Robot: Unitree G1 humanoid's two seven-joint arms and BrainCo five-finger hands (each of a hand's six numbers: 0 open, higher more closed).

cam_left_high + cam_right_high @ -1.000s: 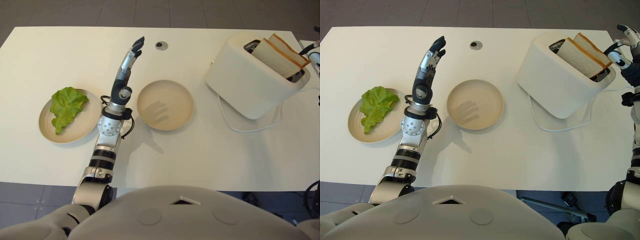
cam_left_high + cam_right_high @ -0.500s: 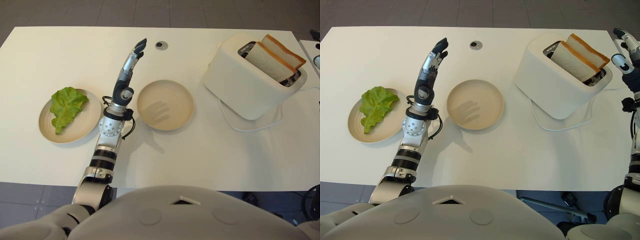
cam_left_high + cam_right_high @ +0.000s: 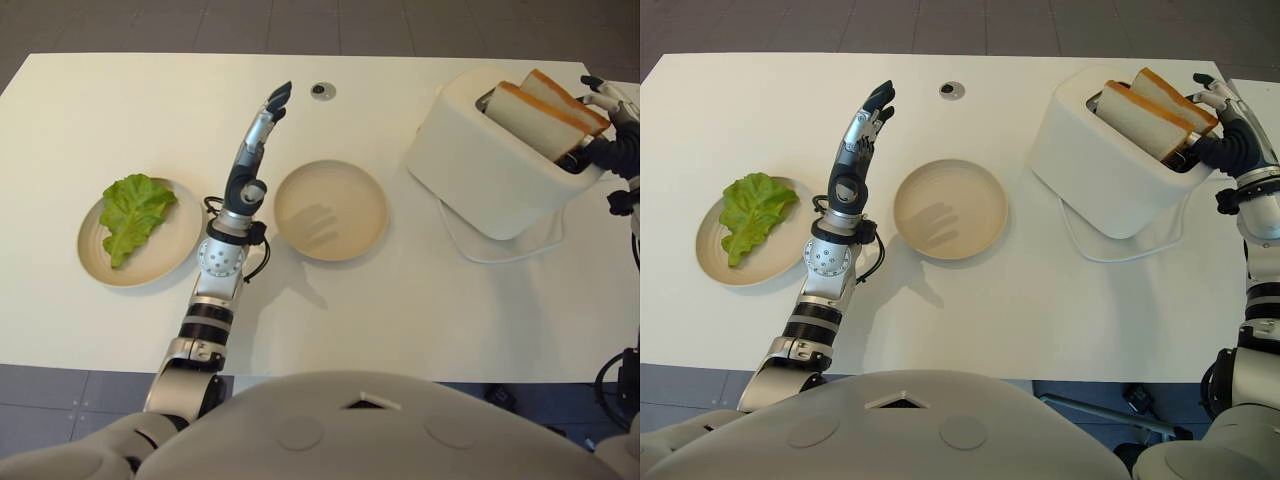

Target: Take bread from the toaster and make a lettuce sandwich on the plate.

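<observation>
A white toaster (image 3: 480, 160) stands at the table's back right with two bread slices (image 3: 535, 108) sticking out of its slots. My right hand (image 3: 1225, 140) is at the toaster's right end, against the ends of the slices. An empty beige plate (image 3: 365, 235) sits mid-table. Left of it a second plate (image 3: 95, 260) carries a green lettuce leaf (image 3: 133, 212). Between the two plates my left hand (image 3: 258, 135) is raised above the table, fingers straight and pointing away, holding nothing.
The toaster's white cord (image 3: 470, 248) loops on the table in front of it. A small round metal fitting (image 3: 323, 91) is set into the table top near the far edge. The table's front half is bare white surface.
My right hand has come in from the view's right edge to the ends of the bread slices. The toaster and bread have shifted slightly. The left arm has barely moved.
</observation>
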